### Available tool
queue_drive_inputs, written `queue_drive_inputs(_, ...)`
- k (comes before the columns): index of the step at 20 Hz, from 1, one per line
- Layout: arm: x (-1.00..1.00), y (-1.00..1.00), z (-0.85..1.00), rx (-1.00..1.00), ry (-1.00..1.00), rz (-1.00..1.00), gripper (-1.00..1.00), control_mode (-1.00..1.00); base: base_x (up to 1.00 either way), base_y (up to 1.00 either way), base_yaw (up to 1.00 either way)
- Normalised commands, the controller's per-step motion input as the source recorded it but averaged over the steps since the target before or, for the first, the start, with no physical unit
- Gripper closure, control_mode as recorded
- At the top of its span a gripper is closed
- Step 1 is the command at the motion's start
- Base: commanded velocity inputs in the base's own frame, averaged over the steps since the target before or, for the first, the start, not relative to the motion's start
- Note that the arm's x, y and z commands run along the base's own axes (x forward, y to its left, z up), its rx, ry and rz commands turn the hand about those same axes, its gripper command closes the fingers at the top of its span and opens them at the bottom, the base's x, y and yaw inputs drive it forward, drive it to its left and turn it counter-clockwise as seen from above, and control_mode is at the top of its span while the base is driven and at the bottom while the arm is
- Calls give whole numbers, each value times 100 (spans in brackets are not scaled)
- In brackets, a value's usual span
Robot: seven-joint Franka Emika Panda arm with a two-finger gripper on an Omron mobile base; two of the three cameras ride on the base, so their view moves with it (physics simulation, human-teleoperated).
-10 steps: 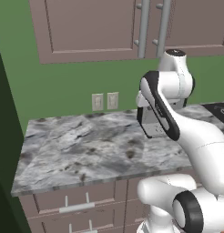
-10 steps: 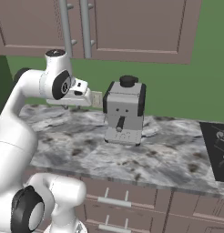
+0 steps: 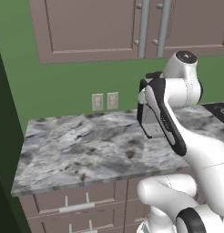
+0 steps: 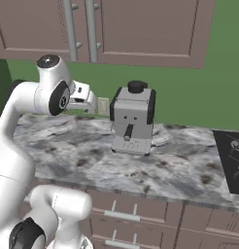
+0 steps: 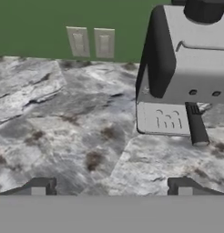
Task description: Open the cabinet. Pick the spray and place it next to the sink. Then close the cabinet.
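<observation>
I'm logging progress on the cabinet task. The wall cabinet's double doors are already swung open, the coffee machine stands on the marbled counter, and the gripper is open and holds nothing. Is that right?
Not quite: the cabinet doors are shut, handles side by side, as the right base view shows. The rest holds: the coffee machine stands on the counter, and the gripper is open and holds nothing.

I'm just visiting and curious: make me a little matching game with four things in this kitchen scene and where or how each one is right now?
Things:
1. cabinet
2. coffee machine
3. wall outlets
4. claw

States or places:
A. on the green wall just above the counter
B. open and empty, above the marbled counter
C. shut, both doors closed, up on the wall
D. standing on the marbled counter

Pairs: 1-C, 2-D, 3-A, 4-B
</observation>
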Motion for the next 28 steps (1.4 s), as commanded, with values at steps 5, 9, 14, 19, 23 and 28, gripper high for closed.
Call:
queue_drive_inputs(5,-3,0,47,1,-30,-1,-100,-100,0,0,0)
queue_drive_inputs(9,0,2,53,1,-19,-1,-100,-100,0,0,0)
queue_drive_inputs(14,0,20,59,2,-5,-6,-100,-100,0,0,0)
queue_drive_inputs(19,0,20,50,0,-1,-1,-100,-100,0,0,0)
queue_drive_inputs(23,15,7,41,0,-6,0,-100,-100,0,0,0)
queue_drive_inputs(28,36,3,34,0,-2,0,-100,-100,0,0,0)
